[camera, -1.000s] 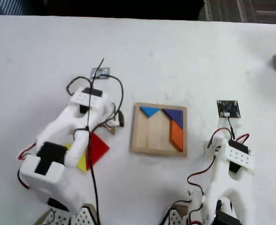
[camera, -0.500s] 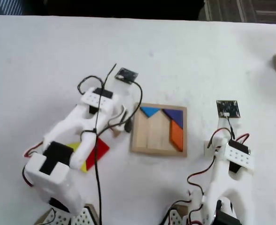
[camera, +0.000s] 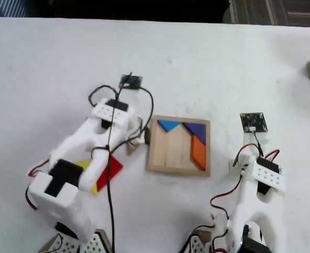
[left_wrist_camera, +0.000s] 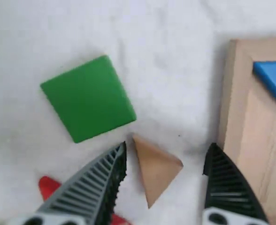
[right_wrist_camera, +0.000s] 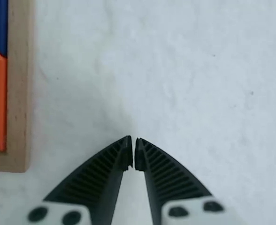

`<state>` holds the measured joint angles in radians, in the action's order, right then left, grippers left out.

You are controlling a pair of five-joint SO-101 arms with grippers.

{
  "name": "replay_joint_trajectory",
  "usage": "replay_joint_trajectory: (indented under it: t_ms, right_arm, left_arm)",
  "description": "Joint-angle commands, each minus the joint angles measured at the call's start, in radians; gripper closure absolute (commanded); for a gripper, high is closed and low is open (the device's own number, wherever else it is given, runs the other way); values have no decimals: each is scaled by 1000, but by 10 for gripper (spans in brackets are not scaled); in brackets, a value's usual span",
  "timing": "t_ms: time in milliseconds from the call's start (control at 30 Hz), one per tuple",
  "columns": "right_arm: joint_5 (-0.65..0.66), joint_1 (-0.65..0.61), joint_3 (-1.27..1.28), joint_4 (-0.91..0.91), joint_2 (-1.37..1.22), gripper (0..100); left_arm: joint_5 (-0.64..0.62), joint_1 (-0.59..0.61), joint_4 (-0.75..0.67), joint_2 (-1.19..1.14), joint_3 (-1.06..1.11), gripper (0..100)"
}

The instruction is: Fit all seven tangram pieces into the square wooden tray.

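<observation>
Tray (camera: 176, 172) sits square on the white table (camera: 223, 63), pale wood with a raised rim. The high view lays out its whole floor: blue triangle (camera: 168, 125) against the far edge, purple triangle (camera: 196, 129) next to it, and the orange piece (camera: 198, 151), a slanted four-sided slab, running along the side nearest the right arm, the remaining floor bare grain. Off the tray's other side, that same view catches a red piece (camera: 112, 167) and a yellow piece (camera: 89, 179), flat and solid-coloured, touching each other and partly under the left arm. Drop to the left wrist view and you get what the arm covers from above: a green square (left_wrist_camera: 88, 97), smooth with softly rounded corners, lying near the tray's rim, and a tan triangle (left_wrist_camera: 154, 166) of plain unpainted wood between square and tray. Left gripper (left_wrist_camera: 167, 150) is spread wide, black ribbed fingers either side of that tan triangle, one tip just beside its point, the other close against the tray's outer wall, nothing clamped. Over to the right wrist view: right gripper (right_wrist_camera: 133, 143) is pinched together on nothing, toothed tips meeting above bare, faintly textured table near the tray's rim, with the orange slab and a strip of purple just inside that rim.
</observation>
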<state>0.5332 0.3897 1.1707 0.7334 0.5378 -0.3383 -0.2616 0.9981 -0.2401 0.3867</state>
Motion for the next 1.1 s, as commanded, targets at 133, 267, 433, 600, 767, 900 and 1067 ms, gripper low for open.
replay_joint_trajectory:
  t_ms: [133,267,433,600,767,900,1067]
  right_arm:
    - [12,-7,-3,18,30,980]
    - [12,-7,-3,18,30,980]
    - [12,-7,-3,18,30,980]
    - [12,-7,-3,18,30,980]
    - [12,-7,-3,18,31,980]
    - [12,-5,-3,19,31,980]
    - [12,-4,-3,19,31,980]
  left_arm:
    - [-118,-19,28,10,3,722]
    - [-118,-15,71,10,28,722]
    - [-130,4,55,10,28,756]
    - [-130,1,14,10,28,809]
    - [-130,-1,-6,10,29,811]
    - [-129,-15,-31,8,37,812]
    - [-129,-53,-49,10,51,812]
